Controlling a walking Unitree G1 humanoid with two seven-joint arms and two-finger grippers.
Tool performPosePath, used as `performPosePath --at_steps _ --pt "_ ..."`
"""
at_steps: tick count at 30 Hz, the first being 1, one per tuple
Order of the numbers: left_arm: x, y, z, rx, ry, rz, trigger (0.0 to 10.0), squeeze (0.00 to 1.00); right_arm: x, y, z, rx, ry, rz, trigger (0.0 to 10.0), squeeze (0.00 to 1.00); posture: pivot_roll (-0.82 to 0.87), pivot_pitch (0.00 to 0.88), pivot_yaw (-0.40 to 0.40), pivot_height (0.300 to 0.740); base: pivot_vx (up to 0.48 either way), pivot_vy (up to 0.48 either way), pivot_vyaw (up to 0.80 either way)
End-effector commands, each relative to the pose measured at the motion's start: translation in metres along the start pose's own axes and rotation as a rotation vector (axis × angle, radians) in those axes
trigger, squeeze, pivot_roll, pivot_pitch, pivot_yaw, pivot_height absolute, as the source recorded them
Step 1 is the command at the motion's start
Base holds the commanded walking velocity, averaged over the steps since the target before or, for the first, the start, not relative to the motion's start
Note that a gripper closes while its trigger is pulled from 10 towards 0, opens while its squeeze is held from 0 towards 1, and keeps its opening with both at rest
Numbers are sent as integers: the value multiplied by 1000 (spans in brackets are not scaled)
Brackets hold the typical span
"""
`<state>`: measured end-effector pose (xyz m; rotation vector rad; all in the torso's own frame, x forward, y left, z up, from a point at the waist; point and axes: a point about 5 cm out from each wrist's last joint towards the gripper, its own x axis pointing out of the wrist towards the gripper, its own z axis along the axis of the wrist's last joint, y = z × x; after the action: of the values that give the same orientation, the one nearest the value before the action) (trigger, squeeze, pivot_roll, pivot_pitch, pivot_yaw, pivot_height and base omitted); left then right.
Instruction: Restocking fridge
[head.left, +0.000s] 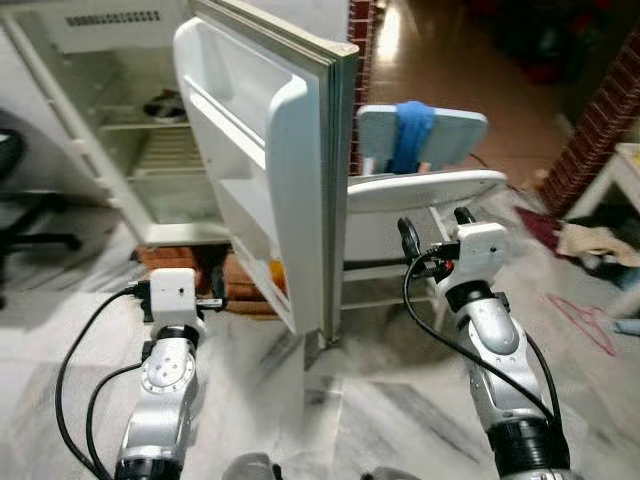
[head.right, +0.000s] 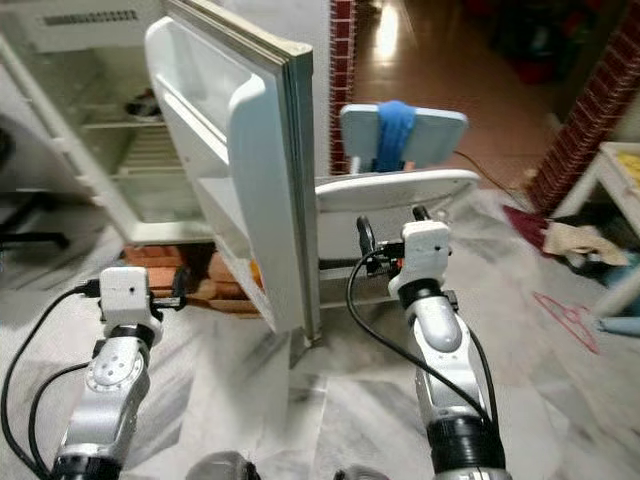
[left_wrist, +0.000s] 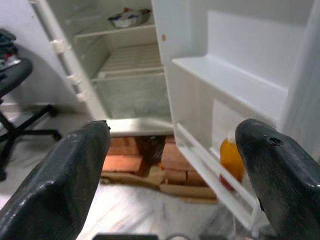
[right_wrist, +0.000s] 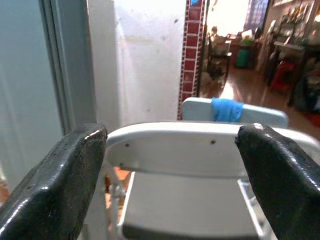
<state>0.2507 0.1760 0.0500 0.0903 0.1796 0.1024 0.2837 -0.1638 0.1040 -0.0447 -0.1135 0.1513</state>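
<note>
The left gripper (left_wrist: 170, 175) stands wide and empty, its 2 fingers (left_wrist: 60, 185) framing the open fridge (head.left: 110, 130) and the inner face of the fridge door (head.left: 265, 170). Between them, low in the door's bottom rack (left_wrist: 210, 175), sits an orange bottle (left_wrist: 232, 160) — the only stock visible there, apart from a small dish (left_wrist: 129, 17) on an upper shelf inside. The right gripper (right_wrist: 170, 180) is also spread wide and holds nothing; it points past the door's outer edge at a white plastic chair (head.left: 430, 195), with a second chair draped with a blue cloth (head.left: 410, 130) behind it.

Risk, as I judge it: nothing to restock is in either gripper, and the door stands between the 2 arms, so a forward reach by the right arm could knock the door edge or the chair, while the left could bump the door rack and tip the bottle.

Both arms are raised forward at about the same low height, forearms roughly parallel, 1 on each side of the door, cables looping beside them.
</note>
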Motion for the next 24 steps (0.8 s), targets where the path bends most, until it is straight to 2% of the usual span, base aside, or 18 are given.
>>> performPosePath --at_steps 1,5,8,20,24 --pt "0 3 5 11 -26 -6 10000 0 0 2 0 23 -2 -8 10000 0 47 7 28 740 0 0 0" --pt "1 2 8 -2 -40 -19 10000 0 -1 2 -1 28 7 -24 10000 0 44 8 32 740 60 0 0" --pt "2 1 10 -3 -46 -25 10000 0 -3 2 -1 5 8 -16 10000 0 42 8 32 740 293 0 0" --pt "2 -1 9 -11 -41 -36 10000 0 -4 2 3 11 -15 -16 10000 0 40 11 32 740 310 0 73" --pt "1 -1 9 -14 -39 -37 10000 0 -1 1 4 4 -20 -19 10000 0 42 13 31 740 283 0 534"
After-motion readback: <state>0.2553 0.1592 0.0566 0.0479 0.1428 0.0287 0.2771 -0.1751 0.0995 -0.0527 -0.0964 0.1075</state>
